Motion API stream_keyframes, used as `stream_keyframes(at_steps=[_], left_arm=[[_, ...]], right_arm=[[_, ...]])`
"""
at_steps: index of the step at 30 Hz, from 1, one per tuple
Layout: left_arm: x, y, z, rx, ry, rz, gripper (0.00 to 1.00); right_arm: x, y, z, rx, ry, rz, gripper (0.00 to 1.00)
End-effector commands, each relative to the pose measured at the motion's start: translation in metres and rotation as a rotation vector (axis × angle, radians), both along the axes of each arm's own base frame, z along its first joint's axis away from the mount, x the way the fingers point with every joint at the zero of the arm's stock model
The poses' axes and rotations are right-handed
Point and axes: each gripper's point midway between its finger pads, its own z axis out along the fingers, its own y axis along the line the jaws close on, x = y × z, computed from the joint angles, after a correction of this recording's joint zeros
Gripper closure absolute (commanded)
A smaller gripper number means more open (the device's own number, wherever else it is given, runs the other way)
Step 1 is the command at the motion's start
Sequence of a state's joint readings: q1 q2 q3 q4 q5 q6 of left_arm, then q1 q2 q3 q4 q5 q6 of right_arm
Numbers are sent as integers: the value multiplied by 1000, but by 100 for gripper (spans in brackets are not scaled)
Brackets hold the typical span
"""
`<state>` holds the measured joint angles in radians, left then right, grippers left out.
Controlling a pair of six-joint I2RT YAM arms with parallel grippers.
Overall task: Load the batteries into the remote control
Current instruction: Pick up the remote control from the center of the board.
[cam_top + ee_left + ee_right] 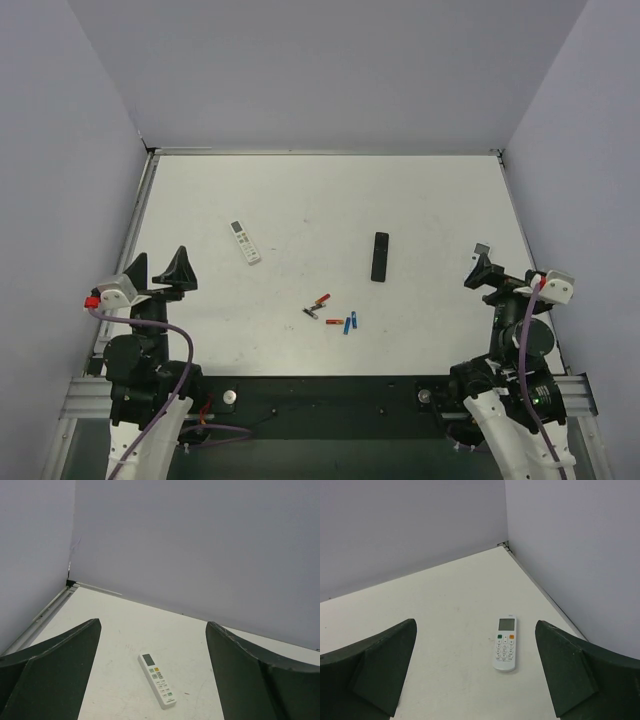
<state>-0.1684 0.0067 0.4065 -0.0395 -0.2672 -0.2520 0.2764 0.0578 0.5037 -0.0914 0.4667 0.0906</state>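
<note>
The remote control (245, 241) is a slim white bar lying face up at mid-left, its small screen at the far end. In the left wrist view the remote control (157, 680) lies on the table ahead of and between the wide-apart fingers of my left gripper (152, 625). Two blue batteries (351, 322) lie side by side near the table's front centre. My left gripper (158, 270) hovers open at the left edge. At the right edge my right gripper (495, 275) hangs open, empty too.
A second, shorter white remote (505, 644) lies face up ahead of my right gripper (475, 623), toward the far right corner. A black remote (380, 256) lies right of centre. Two red cells (322, 299) (334, 321) and two dark grey cells (309, 313) sit beside the batteries.
</note>
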Motion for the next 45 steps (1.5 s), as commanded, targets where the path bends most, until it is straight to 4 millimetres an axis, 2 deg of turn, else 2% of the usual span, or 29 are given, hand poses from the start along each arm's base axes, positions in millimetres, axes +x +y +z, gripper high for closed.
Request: stream_keyframes(at_steps=[1, 3, 5, 6, 8, 10, 11, 12, 14, 17, 19, 21, 22, 24, 25, 26, 31, 37, 42, 45], left_arm=[[-26, 19, 20, -84, -81, 73, 3], [-29, 30, 13, -121, -48, 129, 3], [-31, 32, 10, -140, -34, 132, 3], [-32, 32, 9, -143, -29, 133, 3], [-32, 33, 9, -144, -28, 136, 3], [-33, 34, 8, -147, -20, 146, 3], [-33, 37, 5, -155, -7, 162, 3], [-34, 39, 3, -159, -2, 171, 2], [-35, 40, 3, -164, 3, 176, 3], [-34, 38, 2, -158, 6, 165, 3], [-34, 36, 2, -152, 8, 156, 3], [-33, 35, 3, -149, 8, 148, 3], [-33, 34, 3, -147, 10, 142, 3], [-33, 32, 3, -144, 11, 132, 3], [-33, 32, 3, -142, 10, 131, 3], [-33, 31, 2, -138, 15, 128, 3], [-33, 31, 2, -131, 19, 124, 3], [-31, 24, 3, -110, 13, 90, 3], [-30, 24, 2, -111, 20, 92, 3], [-29, 25, 1, -120, 29, 96, 3]], right_arm=[[7, -2, 0, 76, 43, -45, 0], [15, 1, -11, 90, 121, -51, 0], [25, 7, -24, 113, 213, -53, 0], [26, 10, -24, 107, 256, -37, 0], [39, 20, -39, 106, 366, -18, 0], [45, 21, -45, 122, 433, -51, 0], [53, 22, -60, 146, 496, -88, 0], [53, 17, -67, 150, 541, -128, 0], [65, 16, -80, 163, 632, -158, 0], [76, 3, -104, 260, 755, -234, 0], [79, -14, -126, 326, 828, -329, 0], [83, -23, -133, 339, 853, -383, 0], [84, -33, -147, 368, 894, -431, 0], [91, -38, -156, 398, 930, -445, 0], [94, -39, -172, 414, 991, -445, 0], [95, -45, -178, 434, 1010, -457, 0], [104, -55, -214, 462, 1149, -427, 0], [108, -50, -244, 478, 1271, -314, 4], [110, -49, -260, 475, 1316, -278, 11], [113, -43, -268, 488, 1332, -246, 25]])
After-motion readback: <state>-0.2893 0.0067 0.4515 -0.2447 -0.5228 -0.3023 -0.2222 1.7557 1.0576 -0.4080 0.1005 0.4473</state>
